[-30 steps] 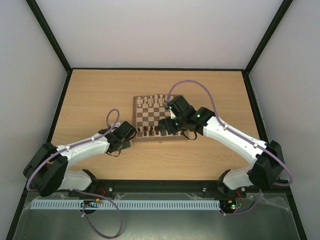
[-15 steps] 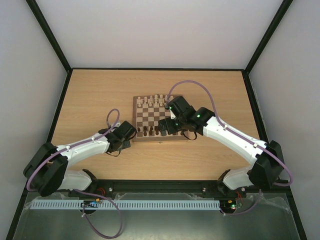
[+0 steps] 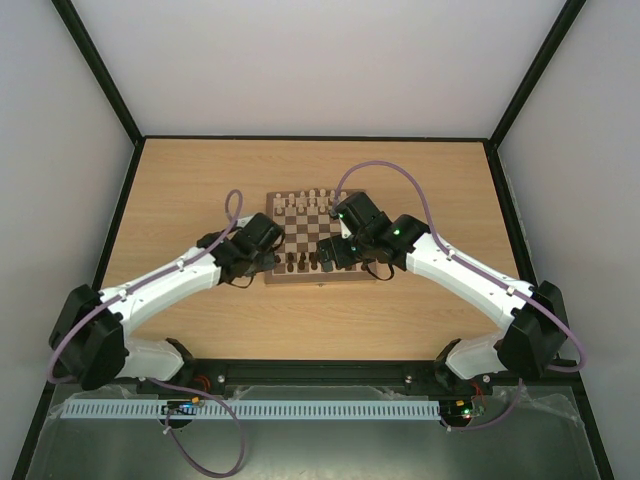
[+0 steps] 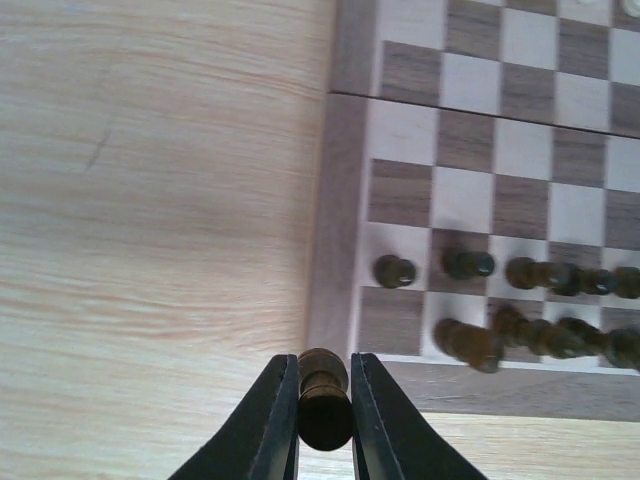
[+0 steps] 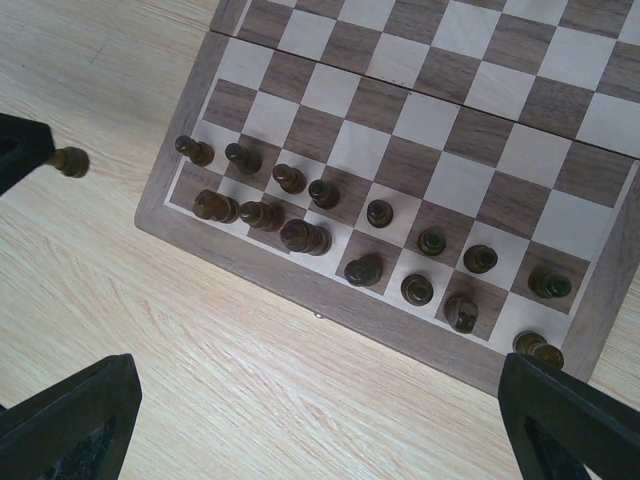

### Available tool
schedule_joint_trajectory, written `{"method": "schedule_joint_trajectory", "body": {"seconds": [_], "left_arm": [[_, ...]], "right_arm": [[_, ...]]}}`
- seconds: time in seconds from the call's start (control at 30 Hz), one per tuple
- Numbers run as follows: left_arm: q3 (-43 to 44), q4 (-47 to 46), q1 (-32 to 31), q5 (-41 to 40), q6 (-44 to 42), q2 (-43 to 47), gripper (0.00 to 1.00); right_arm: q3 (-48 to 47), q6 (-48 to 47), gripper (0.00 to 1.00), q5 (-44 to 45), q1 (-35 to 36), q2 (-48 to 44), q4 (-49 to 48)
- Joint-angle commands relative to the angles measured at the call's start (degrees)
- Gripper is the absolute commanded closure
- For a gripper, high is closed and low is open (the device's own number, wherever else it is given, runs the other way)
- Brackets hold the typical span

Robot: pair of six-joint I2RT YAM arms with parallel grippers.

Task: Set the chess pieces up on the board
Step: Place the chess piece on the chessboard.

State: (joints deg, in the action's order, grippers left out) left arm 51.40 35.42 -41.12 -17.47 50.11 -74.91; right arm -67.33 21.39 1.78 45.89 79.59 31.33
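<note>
The left pincer is clenched on a dark chess piece, which stands upright between its fingers. Within the last second the left arm has risen from the bench beside the near-left corner of the chessboard. The piece now hangs at the border, just short of the empty corner square. Other dark pieces occupy most of the two near rows. The right pincer hovers released above the near edge. Placement on the corner square appears to be next. Lower with care, because a pawn stands on the adjoining square.
</note>
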Motion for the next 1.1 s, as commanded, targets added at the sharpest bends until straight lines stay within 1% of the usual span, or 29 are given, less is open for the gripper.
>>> {"method": "schedule_joint_trajectory", "body": {"seconds": [0.0,0.2,0.83,1.07], "left_arm": [[4.18,1.13,-1.98,1.13,-3.05,-4.92,0.87],[6.26,-1.71,-2.57,2.58,-4.43,-9.75,0.87],[7.02,-4.78,-3.91,3.11,-5.15,-14.52,0.87],[8.1,-5.08,-4.82,1.6,-4.46,-16.39,0.87]], "right_arm": [[-0.28,-0.58,0.01,0.75,0.45,-0.07,0.94],[-0.56,-0.7,0.01,1.43,0.45,0.21,1.31],[-0.43,-0.69,0.01,1.67,0.43,0.75,1.35],[-0.02,-0.64,0.01,1.64,0.48,0.56,1.24]]}}
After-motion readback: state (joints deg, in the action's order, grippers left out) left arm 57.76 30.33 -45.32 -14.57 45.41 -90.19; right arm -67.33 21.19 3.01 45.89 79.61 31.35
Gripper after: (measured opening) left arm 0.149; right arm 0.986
